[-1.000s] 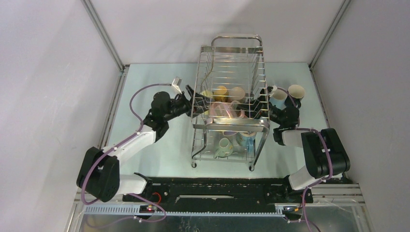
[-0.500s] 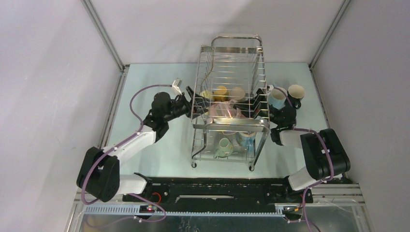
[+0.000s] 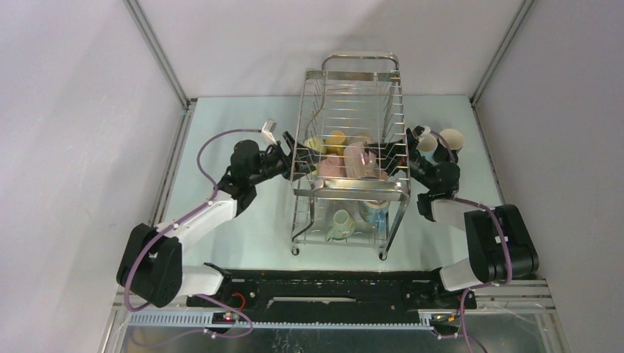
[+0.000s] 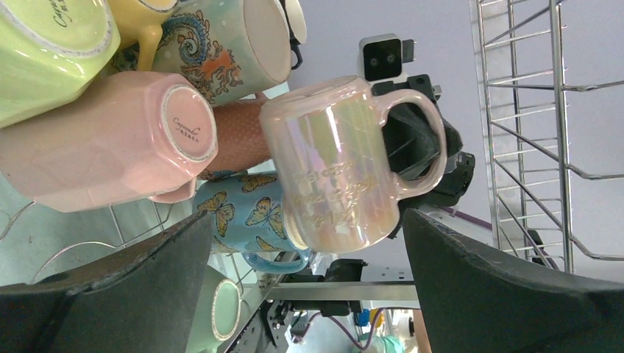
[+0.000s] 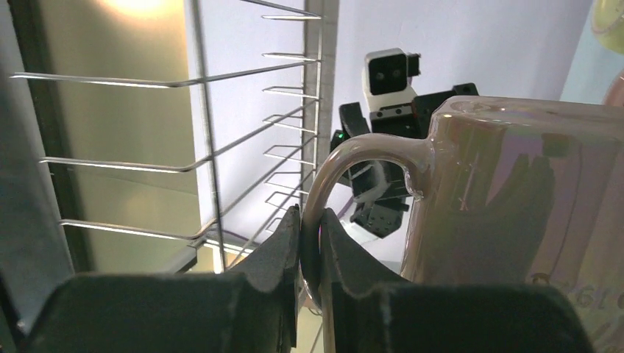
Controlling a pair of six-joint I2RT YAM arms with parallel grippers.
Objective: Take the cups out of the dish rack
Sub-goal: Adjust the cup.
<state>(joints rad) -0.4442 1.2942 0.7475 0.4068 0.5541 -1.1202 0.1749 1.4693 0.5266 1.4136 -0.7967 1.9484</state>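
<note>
Right hand (image 5: 310, 228) is pinched narrow on the loop handle of a pearly iridescent pink mug (image 4: 331, 162), one finger inside the loop and one outside. It reaches in from the right side of the tall chrome wire dish rack (image 3: 359, 186). The mug is held over the lower tier, handle toward the right hand.

Left hand (image 3: 288, 162) is at the rack's left side, lower tier level, fingers spread wide w/ nothing btwn the pads. In the left wrist view the pearly mug shows in the gap, apart from both fingers.

More mugs are crowded beside it in the lower tier:
- a pale pink faceted mug (image 4: 110, 147) on its side, base to the camera
- a pale green mug (image 4: 44, 51)
- a teal mug w/ dragon pattern (image 4: 228, 44)
- a light blue butterfly mug (image 4: 243, 217) just behind the pearly one; can't tell if they touch

The lower tier also holds a pale green cup (image 3: 340, 223) and others.

Two mugs stand on the pale tabletop (image 3: 235, 125) right of the rack: a light blue one (image 3: 425, 141) and a black one w/ cream inside (image 3: 450, 138).
</note>
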